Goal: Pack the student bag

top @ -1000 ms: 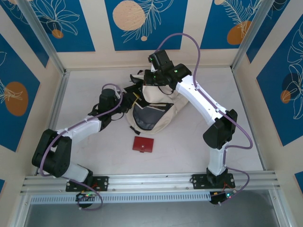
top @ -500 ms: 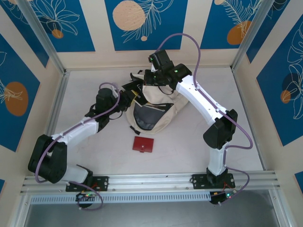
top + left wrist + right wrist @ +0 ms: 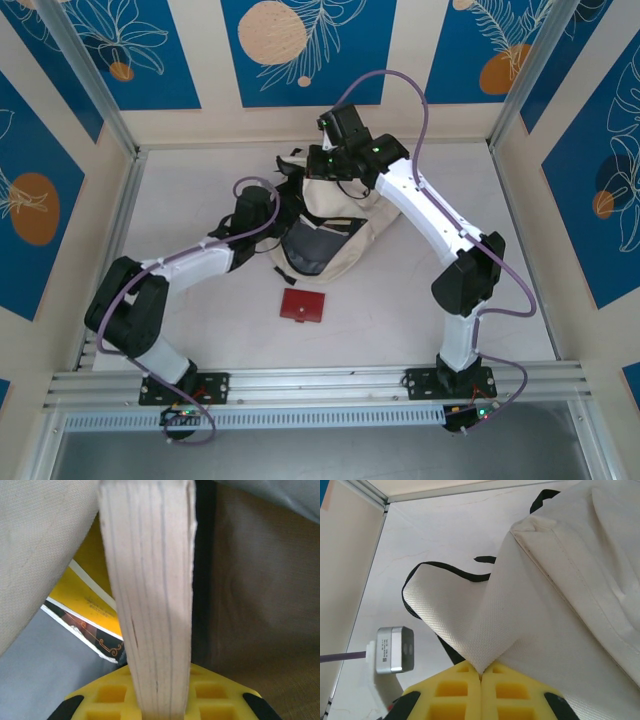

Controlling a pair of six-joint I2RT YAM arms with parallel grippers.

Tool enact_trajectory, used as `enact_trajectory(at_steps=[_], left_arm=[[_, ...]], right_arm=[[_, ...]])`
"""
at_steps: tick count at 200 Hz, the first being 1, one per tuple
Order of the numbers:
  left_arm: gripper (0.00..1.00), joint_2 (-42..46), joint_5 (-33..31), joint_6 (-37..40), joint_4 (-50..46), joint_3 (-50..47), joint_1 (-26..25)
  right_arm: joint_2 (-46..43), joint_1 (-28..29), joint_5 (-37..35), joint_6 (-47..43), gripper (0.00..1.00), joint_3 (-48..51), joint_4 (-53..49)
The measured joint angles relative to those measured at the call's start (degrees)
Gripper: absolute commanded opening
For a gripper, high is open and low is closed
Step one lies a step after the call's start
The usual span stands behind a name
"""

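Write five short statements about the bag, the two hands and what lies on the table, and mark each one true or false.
1. The right hand pinches a fold of the student bag's cream fabric. True.
2. The left hand is empty. False: it grips a book, page edges toward the wrist camera.
3. A flat red case lies on the table, on the near side of the bag and outside it. True.
4. The bag's straps are red. False: the straps are black.
5. A yellow cover shows beside the held book. True.
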State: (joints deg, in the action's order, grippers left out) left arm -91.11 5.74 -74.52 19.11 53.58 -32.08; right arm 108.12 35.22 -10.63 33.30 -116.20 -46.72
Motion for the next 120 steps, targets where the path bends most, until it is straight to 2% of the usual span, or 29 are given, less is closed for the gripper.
enact_trajectory(at_steps=[34, 71, 120], left_arm=[[0.06, -4.59, -4.9, -0.44, -0.2, 3.61, -1.95], [0.09, -12.02, -7.17, -1.25, 0.15, 8.96, -2.29], [0.18, -18.73, -11.1, -4.7, 1.46, 15.78, -4.31]], right_arm=[[-0.7, -1.66, 3.63, 1.09, 0.0, 0.9, 1.11], [-0.81, -3.04, 6.47, 1.92, 0.0, 1.64, 2.16], [-0.94, -3.39, 8.22, 3.02, 0.0, 2.51, 2.73]])
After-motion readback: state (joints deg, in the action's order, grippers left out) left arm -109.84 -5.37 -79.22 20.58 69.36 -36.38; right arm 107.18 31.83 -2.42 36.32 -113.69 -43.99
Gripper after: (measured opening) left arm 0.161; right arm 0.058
